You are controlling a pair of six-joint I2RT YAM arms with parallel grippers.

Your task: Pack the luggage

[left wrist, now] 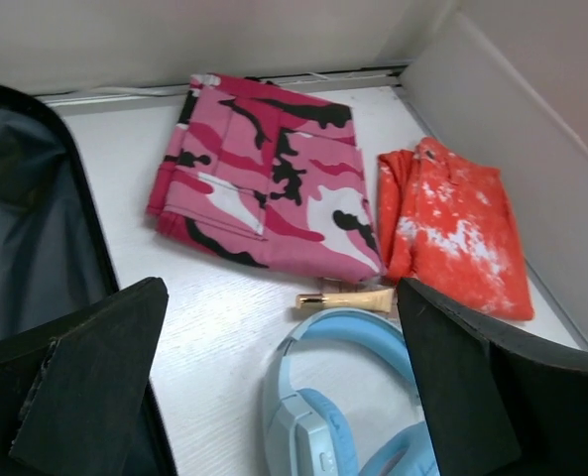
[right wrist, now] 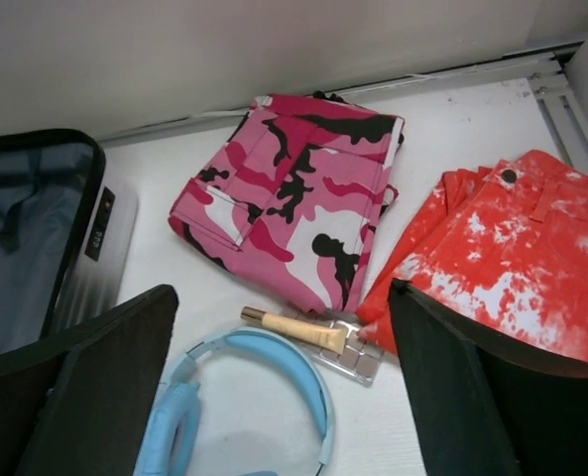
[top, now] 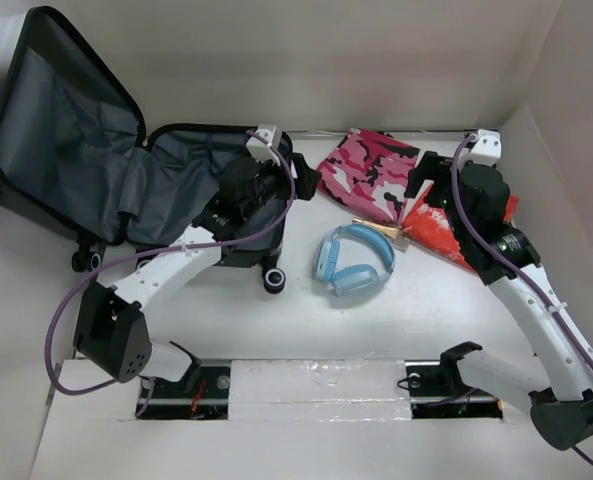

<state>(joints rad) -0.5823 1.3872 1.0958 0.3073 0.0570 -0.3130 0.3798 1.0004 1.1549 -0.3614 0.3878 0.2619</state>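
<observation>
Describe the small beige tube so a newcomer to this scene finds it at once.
Start at the open luggage on the left and go right to the pink camouflage garment. Between its near edge and the blue headphones lies the beige tube. It alone is slim and stick-like, with a darker tip.

In the overhead view the luggage (top: 71,140) runs off the left edge at upper left, and the left arm (top: 191,255) covers the right side of its open lower half. At centre right the right arm (top: 496,225) hides most of the red garment (top: 438,228). Both wrist views cut the blue headphones (left wrist: 308,431) at the bottom edge and the luggage at the left edge. In the right wrist view the red garment passes the right edge, and what the clear flat piece (right wrist: 358,359) under the small tube (right wrist: 298,327) is cannot be told.
</observation>
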